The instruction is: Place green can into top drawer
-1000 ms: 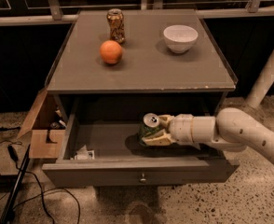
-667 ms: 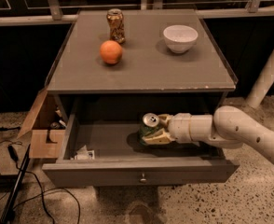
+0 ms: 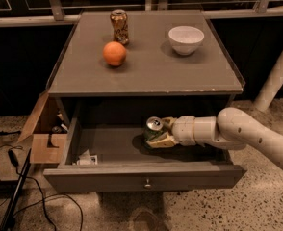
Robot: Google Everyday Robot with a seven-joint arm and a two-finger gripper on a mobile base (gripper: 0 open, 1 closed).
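The top drawer point(image 3: 189, 175) is standing pulled out toward the camera above a speckled floor point(image 3: 257, 201), its flat grey front showing a small round knob at the centre. Dark cables point(image 3: 16, 177) are trailing across the floor at the left, beside an open cardboard box point(image 3: 43, 134) that is leaning against the cabinet.

Inside the drawer, a small pale packet point(image 3: 86, 159) is lying in the front left corner. The green can point(image 3: 154, 129) is sitting right of centre, its long axis tilted toward the camera and its silver top facing up. The gripper point(image 3: 157, 133) is reaching in from the right on a white arm point(image 3: 237, 131), and its fingers point(image 3: 161, 141) are closed around the can's body from either side. I cannot tell whether the can's base is touching the drawer floor.

Above, the grey surface point(image 3: 151, 71) is carrying an orange point(image 3: 114, 54), an orange-brown patterned can point(image 3: 119, 27) just behind it, and a white bowl point(image 3: 186, 39) to the right. A rail and dark panes are running behind.
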